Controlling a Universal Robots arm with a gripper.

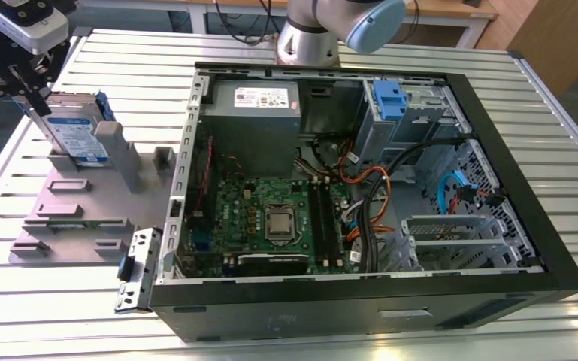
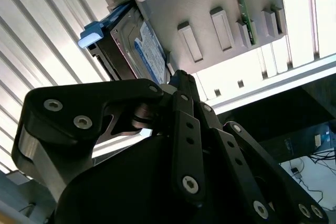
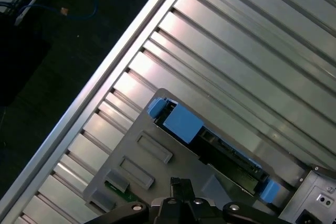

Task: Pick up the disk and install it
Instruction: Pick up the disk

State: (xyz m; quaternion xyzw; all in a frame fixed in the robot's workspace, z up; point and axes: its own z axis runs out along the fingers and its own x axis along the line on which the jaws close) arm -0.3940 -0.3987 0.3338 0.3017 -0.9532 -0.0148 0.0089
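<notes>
Claw (image 1: 34, 96): far exterior view's left, at disk's top edge; not grasping it.
Disk (image 1: 73, 135): upright on edge in grey fixture (image 1: 88, 214), w/ blue carrier (image 3: 181, 124) on it.
PC case (image 1: 369, 188): open, on tabletop (image 1: 68, 316), exterior view's right of fixture.

Gripper (image 1: 34, 96) links: matt black metal, bright steel screws. Disk (image 1: 68, 131) right at it: dull silver metal body, glossy white-blue label, smooth blue plastic carrier. Holder (image 1: 78, 214) beneath: matt grey plastic. Table (image 1: 540, 90): ribbed aluminium, satin sheen. Computer case (image 1: 369, 312), well apart from the gripper: matt black outside, bare grey sheet metal inside.
</notes>
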